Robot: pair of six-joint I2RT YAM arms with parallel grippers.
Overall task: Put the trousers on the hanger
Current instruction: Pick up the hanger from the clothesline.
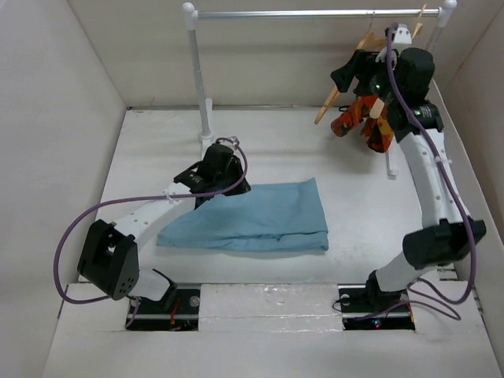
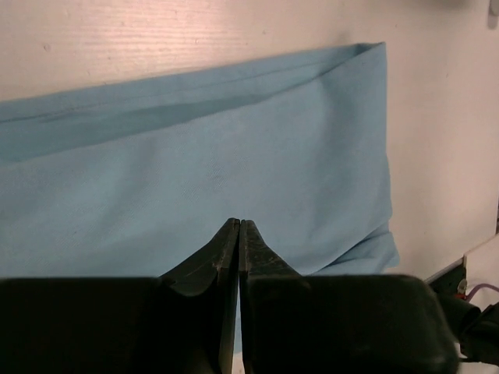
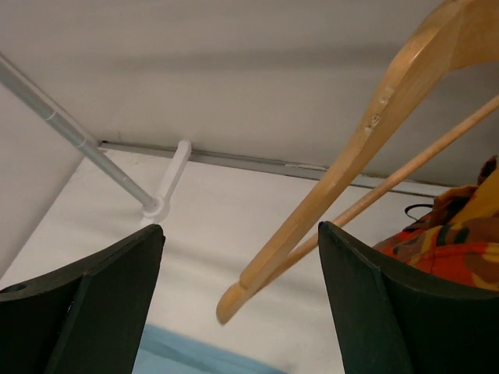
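Top external, table (image 1: 354,205): white, walled on three sides, both arm bases at its near edge.
Trousers (image 1: 252,216): folded flat near the middle of the table, closer to the left arm. They show again as a blue strip at the bottom of the right wrist view (image 3: 179,352).
Trousers' axis: long side runs left to right across the table, the left end narrowing to a point and the right end cut square. I cannot tell which end is the waist.
Left gripper (image 2: 238,227): fingers pressed together with nothing between them, tips over the far-left part of the fabric (image 2: 195,171). Whether they touch it I cannot tell.
Right gripper (image 3: 240,227): raised high at the far right, fingers spread wide and holding nothing.
Hanger (image 3: 366,132): hangs tilted in front of the right gripper, its free end low and left, the arm and thin crossbar rising to the upper right. It passes between the fingers in view, apart from both.
Patterned garment (image 1: 362,118): orange-red, just right of the hanger.
Rail (image 1: 315,13): runs left to right along the back.
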